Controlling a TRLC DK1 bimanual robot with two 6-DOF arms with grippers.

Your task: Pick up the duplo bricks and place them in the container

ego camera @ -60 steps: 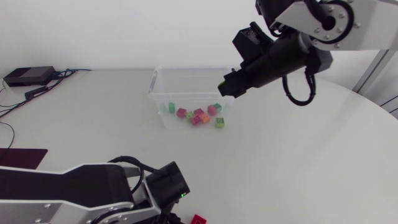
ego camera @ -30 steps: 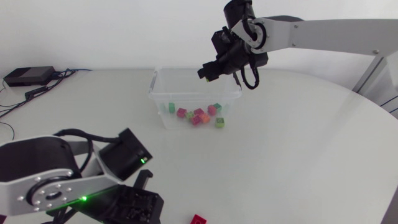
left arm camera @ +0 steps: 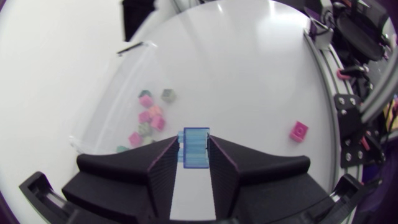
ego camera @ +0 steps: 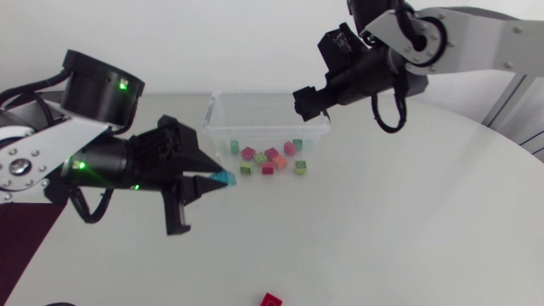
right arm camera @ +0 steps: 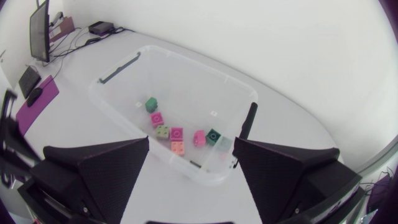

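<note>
My left gripper (ego camera: 214, 180) hangs over the table left of the clear container (ego camera: 223, 127), shut on a light blue brick (ego camera: 224, 178). The left wrist view has that blue brick (left arm camera: 196, 146) pinched between the two fingers, with the container (left arm camera: 102, 99) ahead. Several coloured bricks (ego camera: 272, 160) lie in the container. A red brick (ego camera: 271, 299) sits on the table near the front edge, pink in the left wrist view (left arm camera: 298, 130). My right gripper (ego camera: 308, 100) hovers above the container's back right rim, open and empty (right arm camera: 191, 149), over the bricks (right arm camera: 177, 134).
A black box (ego camera: 38, 104) with cables lies at the back left of the table. A dark purple mat (ego camera: 21, 225) lies at the left edge under my left arm. White tabletop stretches right of the container and between it and the red brick.
My left arm rose from the table's front edge and swung up towards the container with the blue brick. My right gripper stayed above the container and opened.
</note>
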